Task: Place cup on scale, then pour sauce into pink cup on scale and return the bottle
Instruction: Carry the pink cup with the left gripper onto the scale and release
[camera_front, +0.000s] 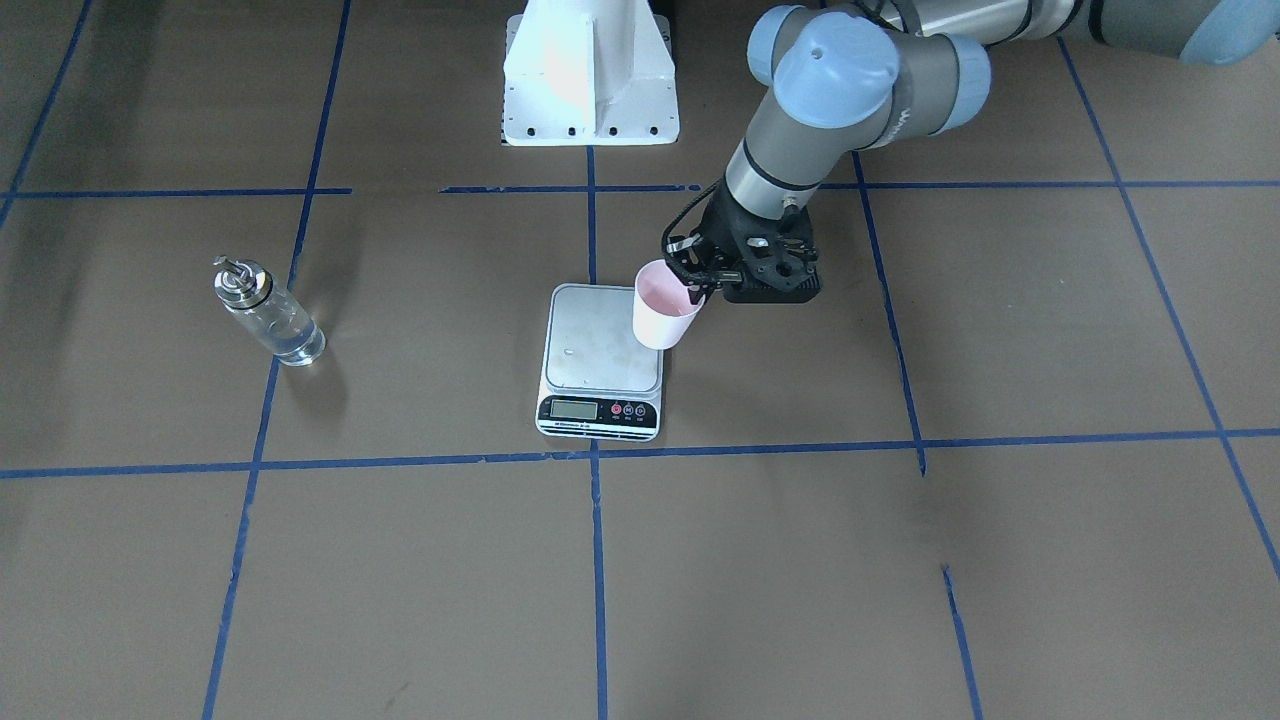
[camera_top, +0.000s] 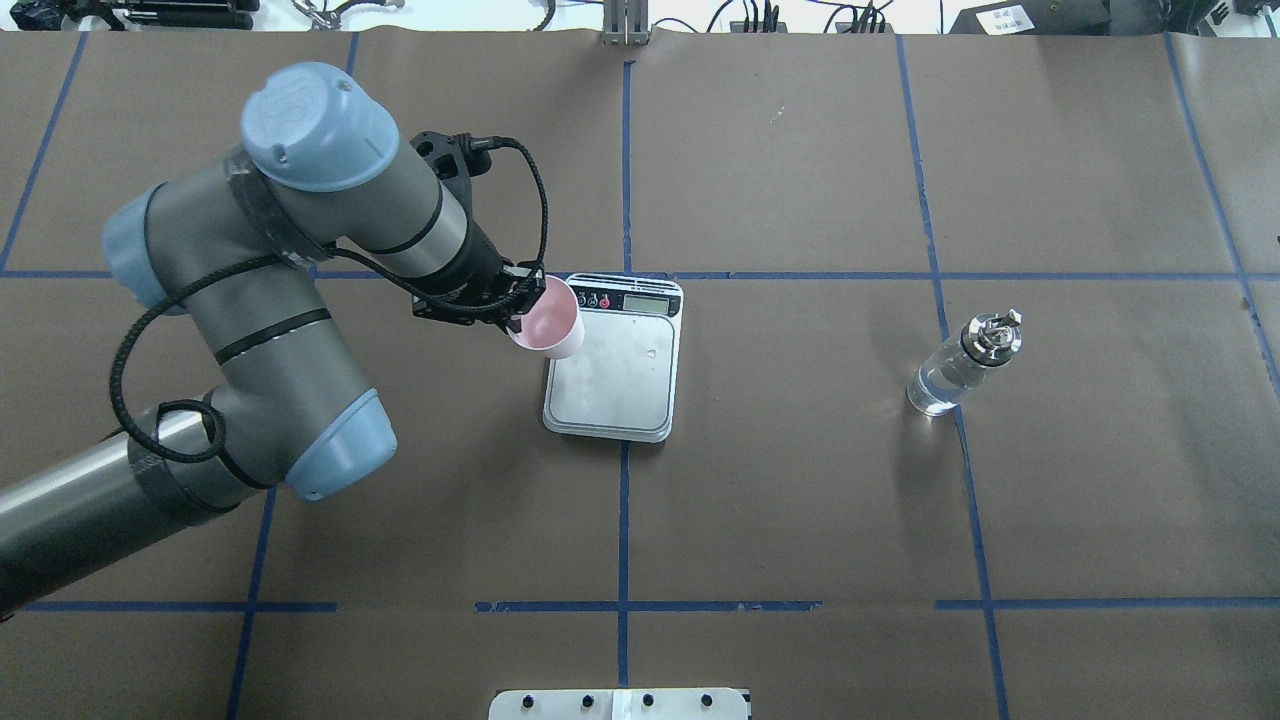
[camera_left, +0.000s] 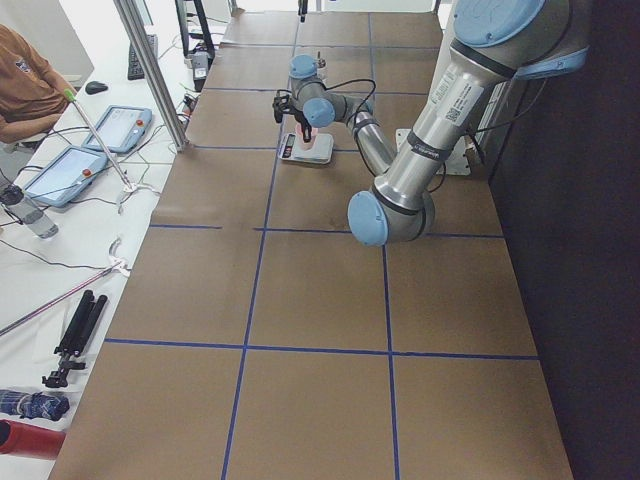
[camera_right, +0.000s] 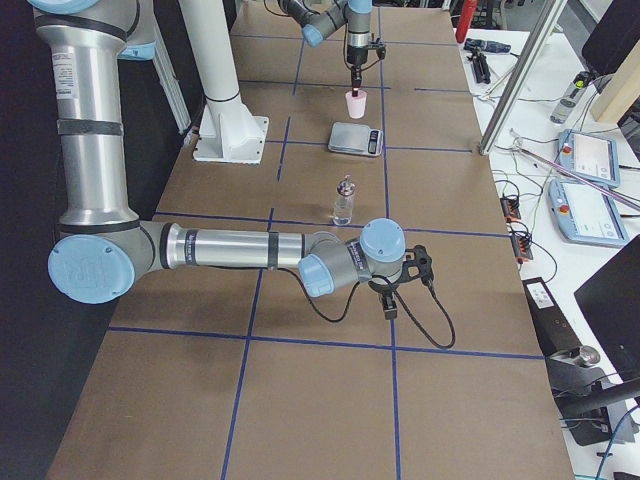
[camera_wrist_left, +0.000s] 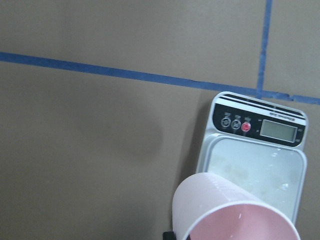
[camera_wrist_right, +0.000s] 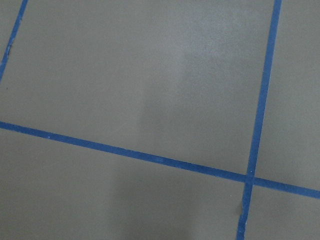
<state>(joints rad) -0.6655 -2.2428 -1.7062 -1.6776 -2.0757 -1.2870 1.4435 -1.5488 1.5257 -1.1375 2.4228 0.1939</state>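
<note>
Left jaws: clenched on the rim of the cup (camera_front: 665, 315), one finger inside the mouth and one outside.
Cup: held off the bench (camera_front: 900, 560), mouth up and slightly tilted, over the edge of the scale (camera_front: 600, 345) on the robot's left side.
Scale: flat on the bench, its platform bare, display end away from the robot.
Bottle (camera_front: 270, 315): upright on a blue tape line (camera_front: 262, 420), well apart from the scale on the robot's right, with clear sauce (camera_front: 292, 340) inside.
Right jaws: low over the bench, near the bottle; cannot tell whether released or clenched.
</note>
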